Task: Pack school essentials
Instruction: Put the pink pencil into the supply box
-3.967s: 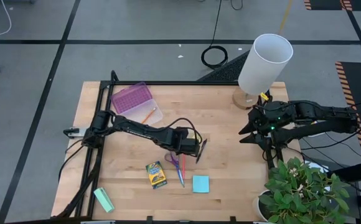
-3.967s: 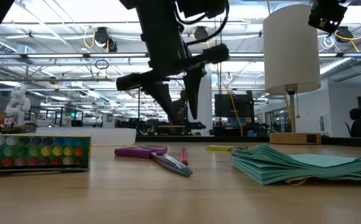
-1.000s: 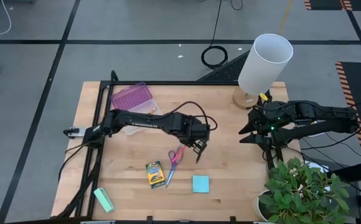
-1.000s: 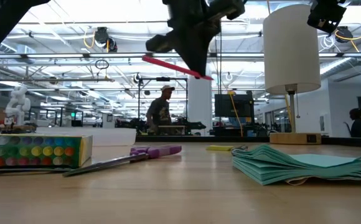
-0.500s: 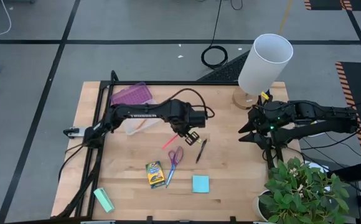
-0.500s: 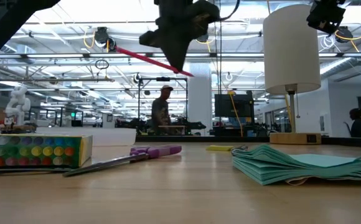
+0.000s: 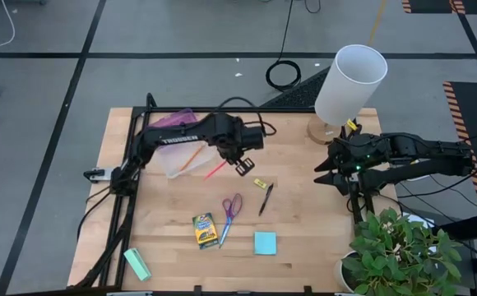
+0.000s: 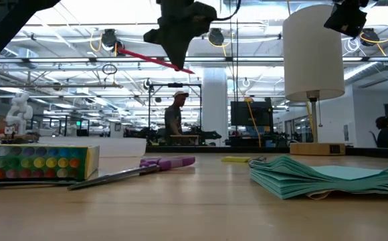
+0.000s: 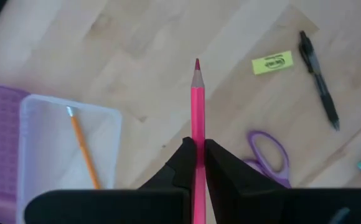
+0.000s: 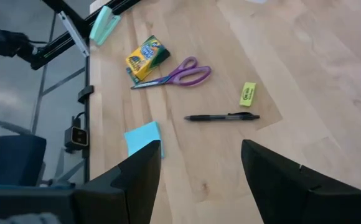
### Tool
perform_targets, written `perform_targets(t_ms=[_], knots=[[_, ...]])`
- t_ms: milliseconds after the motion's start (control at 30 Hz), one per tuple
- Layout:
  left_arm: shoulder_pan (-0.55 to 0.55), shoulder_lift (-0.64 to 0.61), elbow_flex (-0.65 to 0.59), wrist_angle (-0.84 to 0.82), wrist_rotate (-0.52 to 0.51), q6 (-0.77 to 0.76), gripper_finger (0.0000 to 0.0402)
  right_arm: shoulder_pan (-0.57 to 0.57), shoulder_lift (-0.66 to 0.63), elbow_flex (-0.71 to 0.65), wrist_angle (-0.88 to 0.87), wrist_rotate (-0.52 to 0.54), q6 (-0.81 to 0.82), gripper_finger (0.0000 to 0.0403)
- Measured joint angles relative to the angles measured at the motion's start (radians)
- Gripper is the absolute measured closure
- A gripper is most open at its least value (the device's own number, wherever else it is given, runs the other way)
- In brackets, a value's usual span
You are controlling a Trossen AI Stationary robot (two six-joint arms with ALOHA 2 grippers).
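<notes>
The left gripper (image 7: 240,161) is closed on the red pencil (image 9: 196,118), which stands out straight between the two dark fingers (image 9: 218,163), with its sharpened tip pointing away from the wrist. The gripper hangs above the wooden table (image 7: 304,214), not touching it.

Just beside the gripper, on the side of the left arm's base, is the clear plastic case (image 7: 182,158). An orange pencil (image 9: 83,149) lies inside it, and its purple lid (image 7: 173,122) is open behind it. On the other side, near the gripper, a small yellow piece (image 7: 260,183) lies on the table, and next to it the black pen (image 7: 266,199).

A little farther, toward the front edge, are the purple-handled scissors (image 7: 229,210) and the crayon box (image 7: 206,231). A thin blue pen seems to lie between these two, but I cannot see it well. Beyond them is the cyan sticky-note pad (image 7: 265,242).

Well apart, near the lamp (image 7: 347,86), the right gripper (image 7: 326,174) waits with its fingers spread wide and holding nothing.
</notes>
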Motion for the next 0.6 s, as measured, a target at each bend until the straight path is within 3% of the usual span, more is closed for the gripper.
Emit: perform_targets(t_ms=[600], knots=[[0.148, -0.001, -0.007, 0.000, -0.053, 0.192, 0.0376, 0.000, 0.000, 0.000, 0.000, 0.061, 0.008, 0.0188]])
